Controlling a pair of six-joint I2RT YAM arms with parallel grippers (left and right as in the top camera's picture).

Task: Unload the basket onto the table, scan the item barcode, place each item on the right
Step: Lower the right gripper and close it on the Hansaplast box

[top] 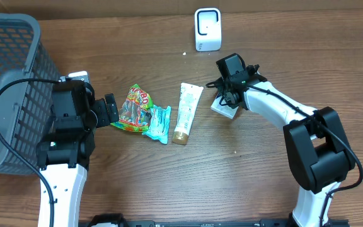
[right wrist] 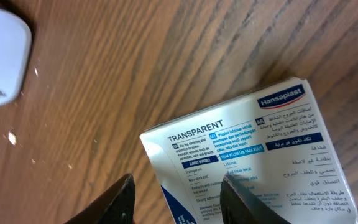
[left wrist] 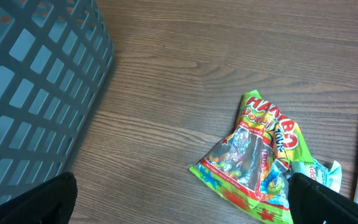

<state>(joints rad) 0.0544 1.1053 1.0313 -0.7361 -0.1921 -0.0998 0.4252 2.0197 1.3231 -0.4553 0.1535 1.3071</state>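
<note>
Straddling one corner of the plaster box (right wrist: 247,143), the right gripper (right wrist: 178,183) has its fingers part-spread; bare bench (right wrist: 135,62) shows between one finger and the box edge, so no pinch yet. Box lies flat beneath and ahead of that gripper, printed text up; no barcode legible. Scanner (top: 207,28) stands near, beyond the fingertips, apart from the box. Left gripper (left wrist: 185,202) spread wide and empty, sweet bag (left wrist: 260,155) just ahead. Judgement: early stage. Grasp, lift, presentation and scan all remain.
</note>
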